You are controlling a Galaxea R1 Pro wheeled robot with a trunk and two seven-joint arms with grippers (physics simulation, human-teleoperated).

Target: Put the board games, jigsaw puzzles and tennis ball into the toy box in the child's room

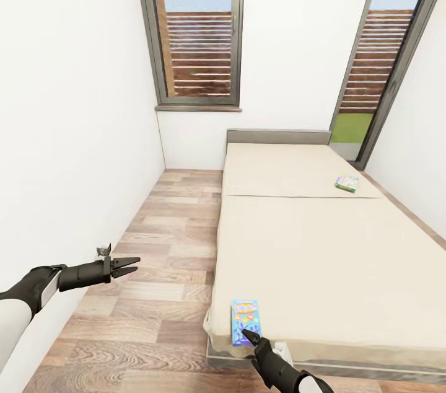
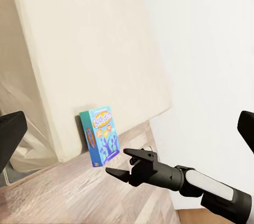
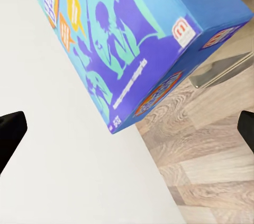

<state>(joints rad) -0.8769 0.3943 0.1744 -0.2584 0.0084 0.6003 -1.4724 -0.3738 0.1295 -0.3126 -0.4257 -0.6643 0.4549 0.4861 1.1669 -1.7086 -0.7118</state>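
A blue board game [image 1: 245,320] with purple figures lies flat on the near left corner of the bed [image 1: 322,244]. My right gripper [image 1: 248,336] is open just short of that box's near end, not touching it. In the right wrist view the blue board game [image 3: 132,38] sits close ahead between my widely spread fingertips [image 3: 10,128]. The left wrist view shows the right gripper [image 2: 117,161] beside the blue board game [image 2: 101,136]. A pale green board game [image 1: 347,182] rests on the far pad by the right edge. My left gripper [image 1: 133,266] hangs open over the floor, holding nothing.
A strip of wood-plank floor [image 1: 167,244] runs between the bed and the white left wall [image 1: 68,132]. A tall window [image 1: 195,27] and a glass door [image 1: 378,70] stand at the far end. The bed's headboard [image 1: 279,136] is against the far wall.
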